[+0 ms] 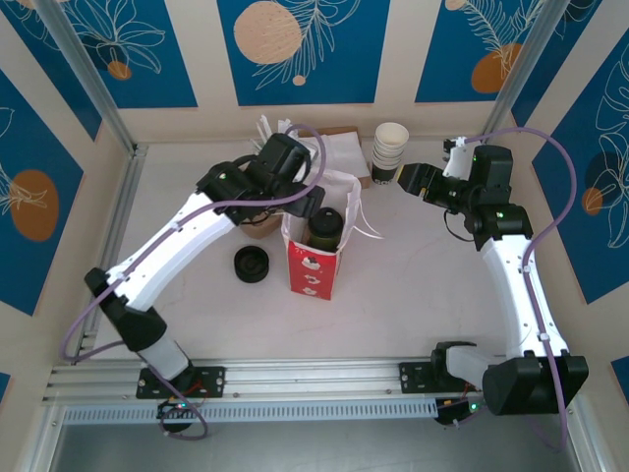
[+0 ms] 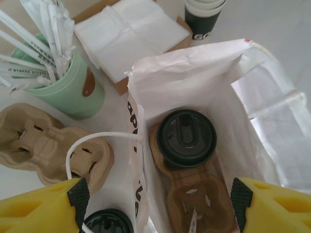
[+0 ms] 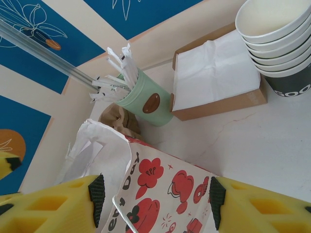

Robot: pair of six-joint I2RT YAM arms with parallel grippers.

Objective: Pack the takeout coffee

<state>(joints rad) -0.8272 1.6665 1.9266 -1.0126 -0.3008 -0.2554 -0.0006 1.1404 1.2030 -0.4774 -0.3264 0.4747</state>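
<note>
Takeout coffee sits in a carrier inside the bag; my left gripper and right gripper gape wide, empty.

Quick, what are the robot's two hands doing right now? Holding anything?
Left gripper: open above the bag, holding nothing.
Right gripper: open, holding nothing.
</note>
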